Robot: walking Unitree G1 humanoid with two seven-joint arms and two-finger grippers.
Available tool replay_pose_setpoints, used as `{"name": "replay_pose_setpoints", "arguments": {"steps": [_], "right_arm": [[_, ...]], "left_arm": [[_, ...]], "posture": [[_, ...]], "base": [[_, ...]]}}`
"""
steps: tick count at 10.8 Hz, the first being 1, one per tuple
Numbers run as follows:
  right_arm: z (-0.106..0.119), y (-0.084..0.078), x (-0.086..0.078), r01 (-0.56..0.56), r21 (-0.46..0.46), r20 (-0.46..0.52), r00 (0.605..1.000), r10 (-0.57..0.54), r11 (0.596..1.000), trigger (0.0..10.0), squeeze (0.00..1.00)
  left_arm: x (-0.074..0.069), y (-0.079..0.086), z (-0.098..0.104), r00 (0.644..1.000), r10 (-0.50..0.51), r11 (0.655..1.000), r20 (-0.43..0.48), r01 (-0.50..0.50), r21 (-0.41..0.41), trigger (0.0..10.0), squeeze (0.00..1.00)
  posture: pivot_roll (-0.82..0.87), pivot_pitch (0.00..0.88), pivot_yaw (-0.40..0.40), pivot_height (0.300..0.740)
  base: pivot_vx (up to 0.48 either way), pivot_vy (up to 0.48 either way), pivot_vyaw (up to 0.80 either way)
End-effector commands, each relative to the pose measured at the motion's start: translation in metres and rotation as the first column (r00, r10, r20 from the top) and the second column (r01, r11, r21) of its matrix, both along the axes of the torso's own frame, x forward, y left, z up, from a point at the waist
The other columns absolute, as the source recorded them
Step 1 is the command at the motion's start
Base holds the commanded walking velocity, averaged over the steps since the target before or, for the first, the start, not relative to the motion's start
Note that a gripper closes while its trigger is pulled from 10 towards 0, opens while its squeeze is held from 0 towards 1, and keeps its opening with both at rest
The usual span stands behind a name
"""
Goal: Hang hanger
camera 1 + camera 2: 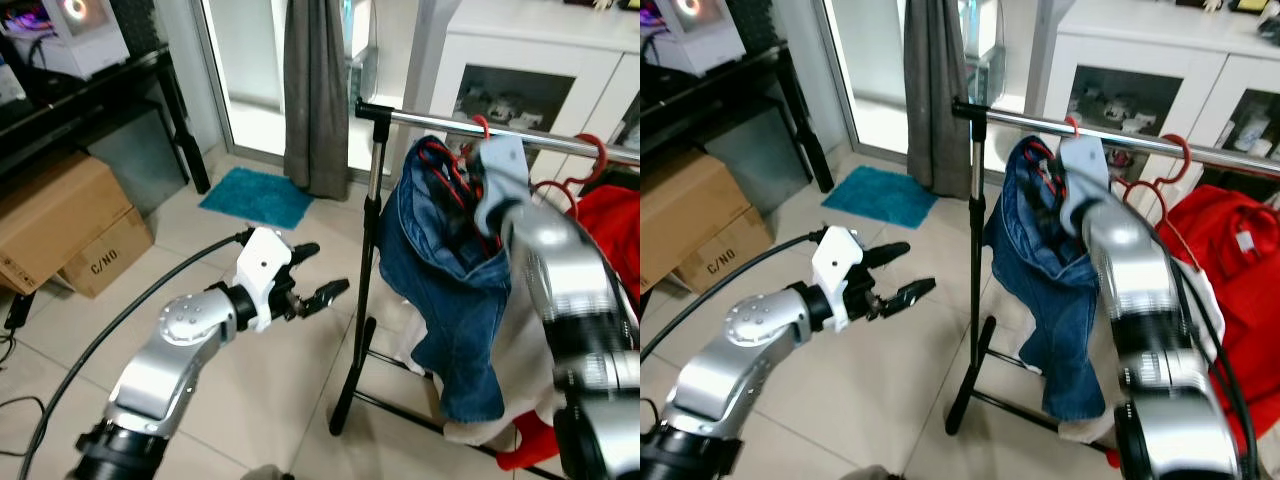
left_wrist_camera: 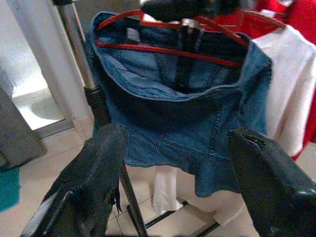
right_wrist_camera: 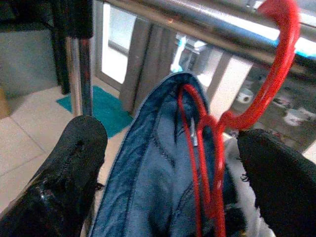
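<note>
While the rack (image 1: 372,200) is standing on the tiled floor (image 1: 250,380) with its steel rail (image 1: 440,122) running off to the right, the red hanger (image 3: 232,116) is already hooking over that rail near its left end, carrying the jeans (image 1: 445,290). Further right along the rail, a red garment (image 1: 612,225) and a white one (image 2: 289,89) are hanging on other hangers. A grey curtain (image 1: 315,90) is hanging at the far side, a teal mat (image 1: 255,196) is lying beneath it, and cardboard boxes (image 1: 60,225) are sitting to the far left.

The right gripper (image 3: 168,163) is reaching up just under the rail, its fingers spread wide either side of the hanger's neck and, as far as I can see, not touching it. The left gripper (image 1: 318,275) is waiting lower down, left of the rack's post, its fingers also apart and holding nothing.

To my eye the hanger is thin, stiff and light, but the denim is making the load heavy and floppy, so it is likely to swing. The neck just below the hook looks the best place to grip; the smooth rail may let the hook slide.
</note>
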State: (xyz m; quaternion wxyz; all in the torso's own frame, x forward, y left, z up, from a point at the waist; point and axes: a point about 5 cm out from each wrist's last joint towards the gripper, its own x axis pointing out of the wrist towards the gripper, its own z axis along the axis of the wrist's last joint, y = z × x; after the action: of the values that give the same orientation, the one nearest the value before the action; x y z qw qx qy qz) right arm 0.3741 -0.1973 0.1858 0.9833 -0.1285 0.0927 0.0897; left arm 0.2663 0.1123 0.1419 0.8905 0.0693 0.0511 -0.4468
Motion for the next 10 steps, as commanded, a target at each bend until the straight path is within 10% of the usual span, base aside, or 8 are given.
{"name": "replay_pose_setpoints", "arguments": {"steps": [1,2,3,4,5,10], "right_arm": [[0.003,-0.005,0.008,0.05,-0.039,-0.013,0.999,-0.05,0.998,10.0,1.0],[0.003,-0.008,0.012,0.067,-0.05,-0.035,0.997,-0.069,0.996,10.0,0.0],[0.003,-0.01,0.017,0.073,-0.07,-0.08,0.994,-0.079,0.995,10.0,0.0],[0.002,-0.013,0.018,0.077,-0.074,-0.095,0.992,-0.084,0.994,3.6,0.0],[0.0,-0.016,0.018,0.083,-0.091,-0.11,0.99,-0.093,0.992,0.0,0.0],[-0.004,-0.031,0.021,0.136,-0.076,-0.136,0.98,-0.146,0.988,0.0,0.0]], "left_arm": [[-0.003,-0.001,0.001,1.0,-0.027,1.0,-0.003,0.027,0.005,10.0,0.0],[-0.004,0.0,0.001,0.999,-0.032,0.999,-0.005,0.032,0.006,10.0,0.0],[-0.007,0.001,0.001,0.999,-0.04,0.999,-0.011,0.04,0.011,10.0,0.0],[-0.008,0.0,0.001,0.999,-0.044,0.999,-0.014,0.044,0.013,10.0,0.0],[-0.009,0.001,0.001,0.999,-0.047,0.999,-0.017,0.047,0.014,10.0,0.0],[-0.011,-0.001,0.001,0.997,-0.076,0.997,-0.023,0.077,0.015,10.0,0.0]], "posture": [[-0.04,0.0,0.041,0.74],[-0.03,0.0,0.04,0.74],[-0.03,0.0,0.035,0.74],[-0.03,0.0,0.03,0.74],[-0.03,0.0,0.031,0.74],[-0.03,0.0,0.041,0.74]], "base": [[0.0,0.0,0.0],[0.0,0.0,0.0],[0.0,0.0,0.0],[0.0,0.0,0.0],[0.0,0.0,0.0],[0.0,0.0,0.0]]}}
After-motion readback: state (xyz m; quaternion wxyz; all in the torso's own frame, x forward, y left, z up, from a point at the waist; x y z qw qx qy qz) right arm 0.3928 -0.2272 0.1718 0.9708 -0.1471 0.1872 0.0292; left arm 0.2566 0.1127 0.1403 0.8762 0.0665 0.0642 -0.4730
